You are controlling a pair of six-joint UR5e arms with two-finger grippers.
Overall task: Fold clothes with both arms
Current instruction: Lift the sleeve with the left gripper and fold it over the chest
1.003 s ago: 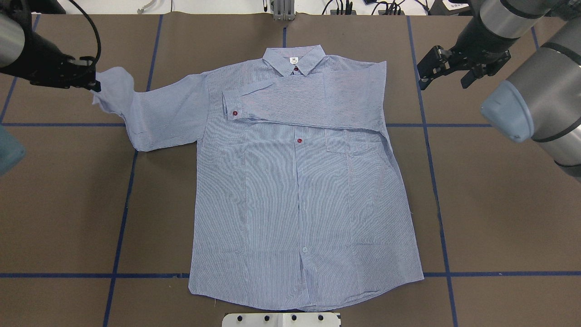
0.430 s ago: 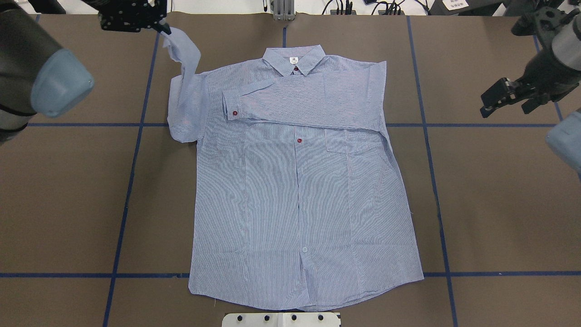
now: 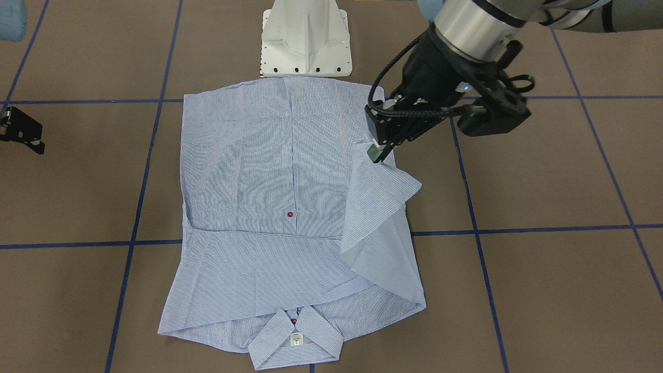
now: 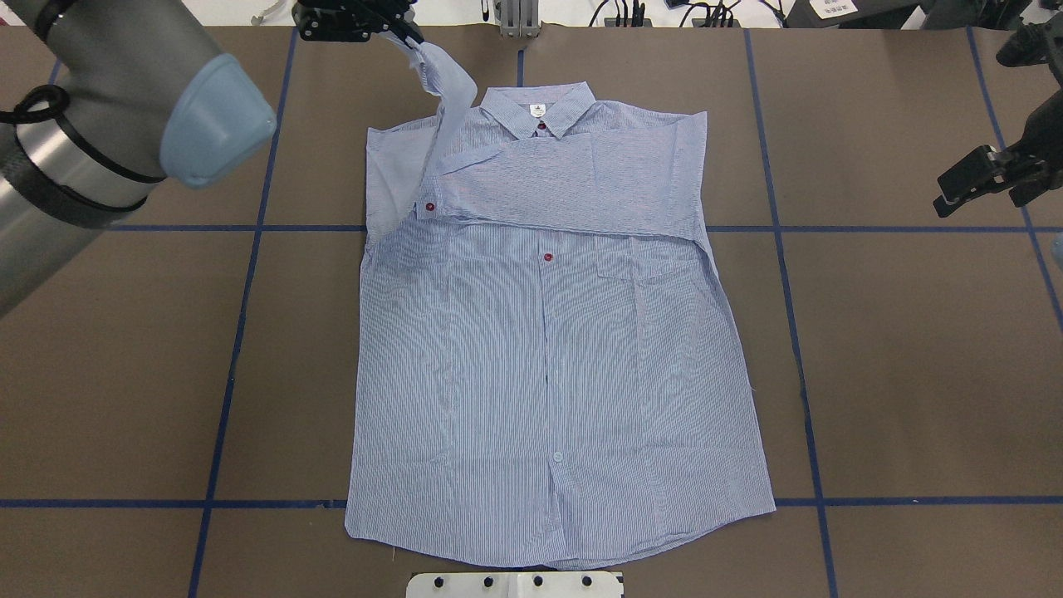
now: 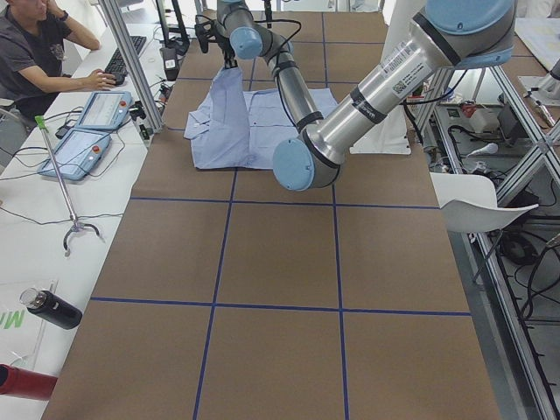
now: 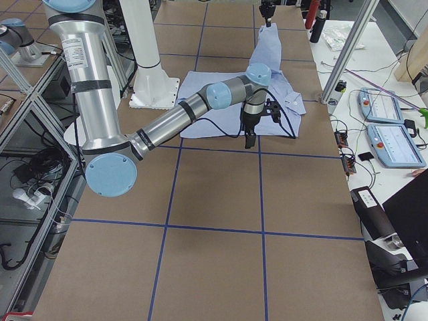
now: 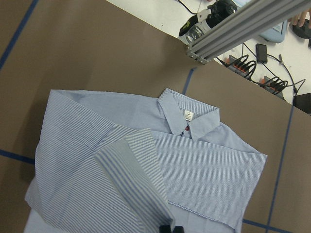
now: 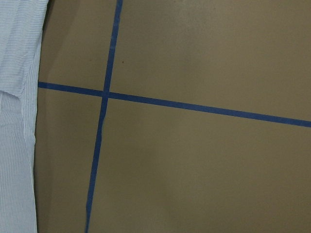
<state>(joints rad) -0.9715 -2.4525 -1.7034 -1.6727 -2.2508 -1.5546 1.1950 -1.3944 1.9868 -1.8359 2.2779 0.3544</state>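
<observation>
On the brown taped table (image 4: pixel 124 374), the left gripper (image 4: pixel 405 31) pinches the shirt's (image 4: pixel 548 365) sleeve (image 4: pixel 444 91) aloft upper-left for folding inward; the right gripper (image 4: pixel 984 187) idles agape, empty.

The brown desk (image 4: pixel 913 374) carried a grid of blue tape lines (image 4: pixel 531 502), and one crossing (image 4: pixel 779 230) lay near the right pincer (image 4: pixel 980 184), on its inner side. A white pedestal base (image 3: pixel 306 46) stood at the desk's robot-side edge, apart from the left pincer (image 3: pixel 377 154). An aluminium post (image 7: pixel 233 29) rose beyond the left pincer at the far edge, with black cables (image 7: pixel 265 82) behind it. Past that edge a person (image 5: pixel 35 48) sat at a keyboard (image 5: pixel 122 57), with two light blue pendants (image 5: pixel 87 131) nearby. A black bottle (image 5: pixel 51 308) and a white chair (image 5: pixel 481 197) were well apart from both pincers.
</observation>
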